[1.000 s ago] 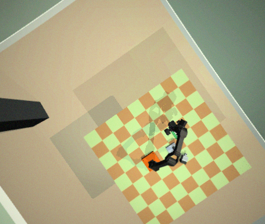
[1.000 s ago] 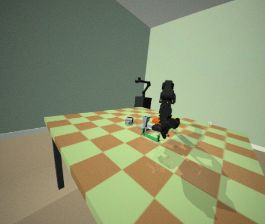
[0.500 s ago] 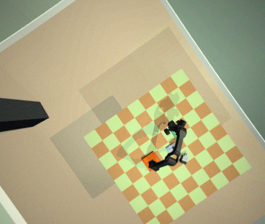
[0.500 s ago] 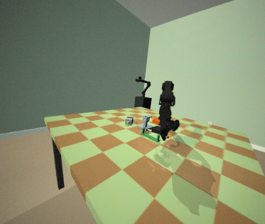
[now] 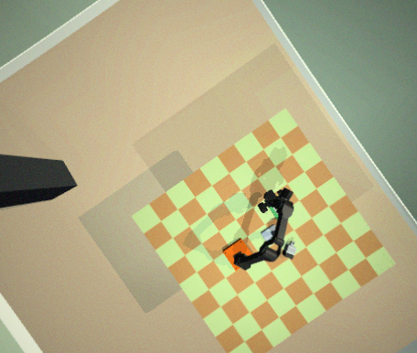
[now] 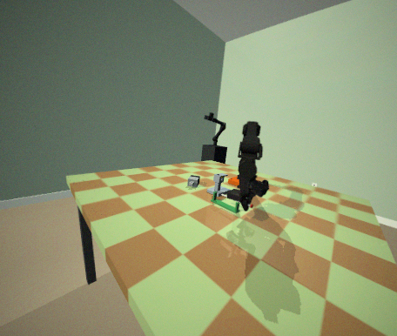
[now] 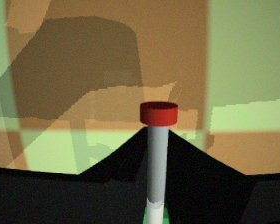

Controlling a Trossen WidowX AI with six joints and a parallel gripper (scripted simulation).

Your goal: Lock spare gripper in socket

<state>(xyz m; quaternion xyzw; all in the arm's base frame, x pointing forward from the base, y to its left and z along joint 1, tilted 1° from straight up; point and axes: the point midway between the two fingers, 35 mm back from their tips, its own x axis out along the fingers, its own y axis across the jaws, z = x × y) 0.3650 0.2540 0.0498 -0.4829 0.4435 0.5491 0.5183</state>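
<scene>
My gripper point(image 7: 154, 134) point(image 6: 245, 204) is shut on the lock pin. The pin point(image 7: 157, 162) is a grey-white rod with a red head, which also shows small in the exterior view point(image 6: 252, 205). The pin is out of the mount. The fingers are low, beside the green cradle point(image 6: 225, 204) point(image 5: 273, 212); whether pin and cradle touch is unclear. The grey mount point(image 6: 219, 180) point(image 5: 268, 232) stands just behind the cradle, its socket partly hard to see. The spare gripper point(image 6: 193, 181) point(image 5: 289, 250), a small grey block, lies apart on the table.
The orange base plate point(image 5: 235, 248) point(image 6: 234, 181) lies under the arm's foot. The arm point(image 5: 283, 224) point(image 6: 248, 167) reaches over beside the mount, between the base and the cradle. The checkered table point(image 5: 284, 120) point(image 6: 179, 283) carries everything. A second dark arm on a pedestal point(image 6: 214, 153) stands beyond the table.
</scene>
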